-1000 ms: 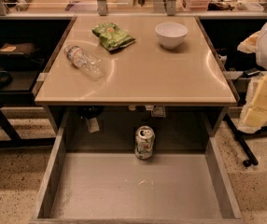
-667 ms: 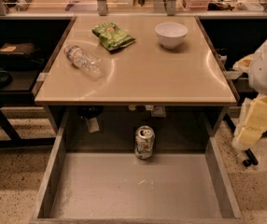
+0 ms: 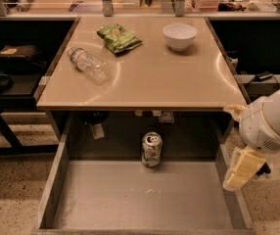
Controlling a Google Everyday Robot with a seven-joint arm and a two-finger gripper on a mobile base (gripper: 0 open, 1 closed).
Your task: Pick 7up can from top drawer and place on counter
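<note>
One gripper (image 3: 242,169) hangs near right, just outside the top drawer (image 3: 105,199); open or closed, I cannot tell. Inside, the 7up can (image 3: 151,150) stands upright at the far middle. Farther on, the counter surface (image 3: 169,77) carries a bottle (image 3: 88,64), snack bag (image 3: 118,37) and bowl (image 3: 179,36).

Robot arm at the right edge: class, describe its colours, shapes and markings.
The arm is a bulky, rounded white shell with a small dotted grille. Below it, beside the right wall of the top drawer, the gripper is blocky and pale yellow. No lettering shows.
</note>
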